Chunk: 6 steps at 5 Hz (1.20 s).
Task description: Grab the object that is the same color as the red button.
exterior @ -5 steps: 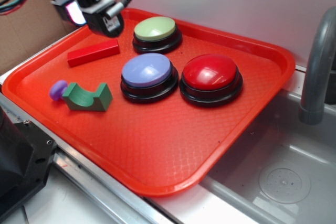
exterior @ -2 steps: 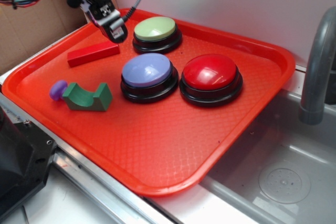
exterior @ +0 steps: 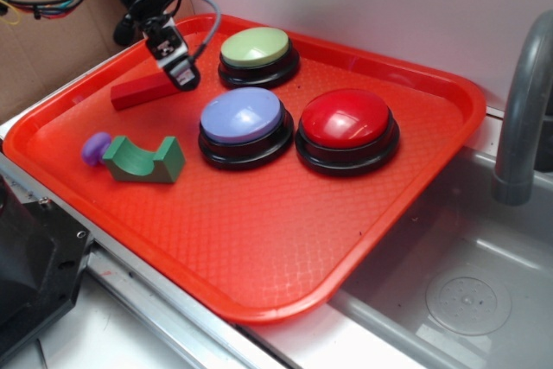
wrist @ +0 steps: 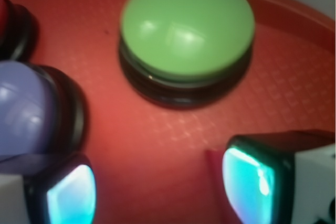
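A red block lies on an orange-red tray, left of the light green button and well apart from the red button. Its long axis runs left to right, angled slightly toward the green button. The pincer hangs over the block's end nearest that button, jaws spread apart and empty. That end is hidden behind the pincer. The blurred wrist view shows only a sliver of the block beside one fingertip.
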Motion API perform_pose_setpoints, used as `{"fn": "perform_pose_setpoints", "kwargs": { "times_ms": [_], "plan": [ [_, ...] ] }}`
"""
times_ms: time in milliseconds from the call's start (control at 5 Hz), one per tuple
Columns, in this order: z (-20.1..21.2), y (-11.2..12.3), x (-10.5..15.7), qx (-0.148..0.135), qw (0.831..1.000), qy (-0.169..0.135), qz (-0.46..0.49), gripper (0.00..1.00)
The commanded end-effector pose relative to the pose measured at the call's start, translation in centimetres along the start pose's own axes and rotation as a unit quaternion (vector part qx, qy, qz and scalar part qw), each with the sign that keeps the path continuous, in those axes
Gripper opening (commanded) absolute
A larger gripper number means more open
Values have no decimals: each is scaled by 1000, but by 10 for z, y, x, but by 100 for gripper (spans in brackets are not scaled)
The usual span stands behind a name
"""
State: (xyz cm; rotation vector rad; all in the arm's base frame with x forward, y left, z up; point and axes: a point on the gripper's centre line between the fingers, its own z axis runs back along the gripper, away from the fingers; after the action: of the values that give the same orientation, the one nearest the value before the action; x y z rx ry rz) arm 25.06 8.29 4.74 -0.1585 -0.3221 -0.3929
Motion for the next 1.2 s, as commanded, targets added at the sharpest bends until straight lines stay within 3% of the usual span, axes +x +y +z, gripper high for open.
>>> {"fn": "perform_pose_setpoints", "kwargs": {
  "times_ms": [0,400,600,800,1000],
  "plan": [
    [2,32,-4,20,1000,-6,-18,100],
    [-11,32,-11,35,999,20,-2,100],
    [-14,34,-12,32,999,18,6,100],
    [-19,32,-12,36,999,27,17,14],
    [-21,31,-10,37,998,35,22,0]
  ]
}}
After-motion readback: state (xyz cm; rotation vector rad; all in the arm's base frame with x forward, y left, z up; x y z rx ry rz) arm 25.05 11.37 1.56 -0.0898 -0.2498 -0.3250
